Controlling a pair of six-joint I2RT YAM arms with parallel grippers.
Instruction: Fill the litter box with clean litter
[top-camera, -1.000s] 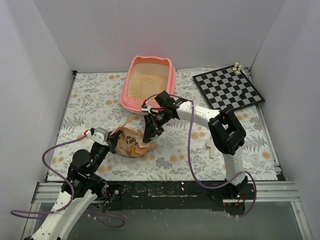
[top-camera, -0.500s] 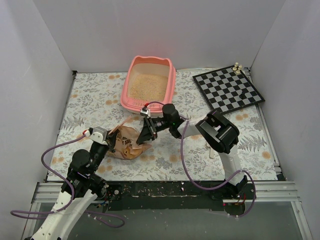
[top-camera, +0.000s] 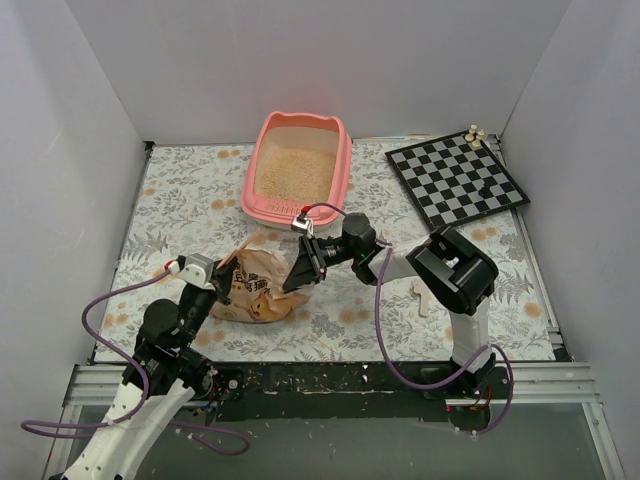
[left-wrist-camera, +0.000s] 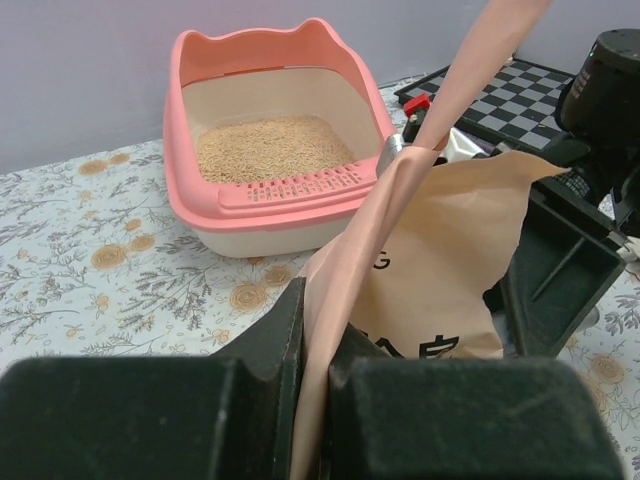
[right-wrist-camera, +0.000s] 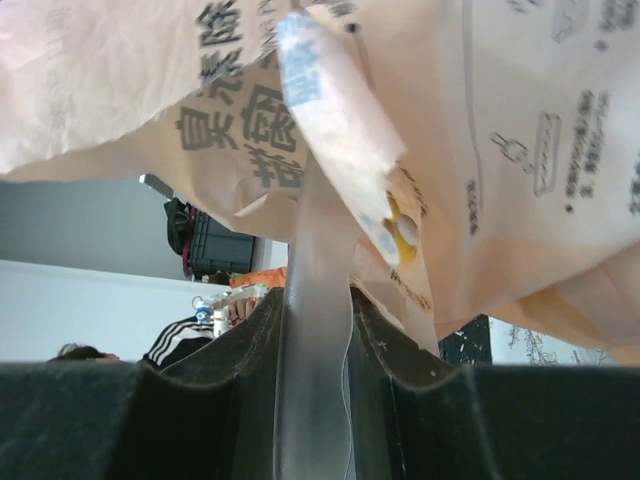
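**Plastic, grit and creased film on a matt table cover**

The pink rectangular plastic litter box (left-wrist-camera: 290, 192) looks smooth, with a soft sheen. Inside it, the pale beige sand-like litter (left-wrist-camera: 270, 150) is fine-grained, dry and matt. The orange-tan printed plastic bag (left-wrist-camera: 440, 270) is thin, creased film, faintly glossy. The clear plastic scoop handle (right-wrist-camera: 315, 330) is translucent and smooth. The black fingers (left-wrist-camera: 265, 345) of the left gripper (left-wrist-camera: 320, 335) look like matt, faintly textured plastic. The floral-printed table cover (top-camera: 190, 200) appears flat and matt.

The pink cat-eared litter box (top-camera: 345, 158) sits upright at the worktop's far edge, holding pale beige clean litter (top-camera: 296, 167).
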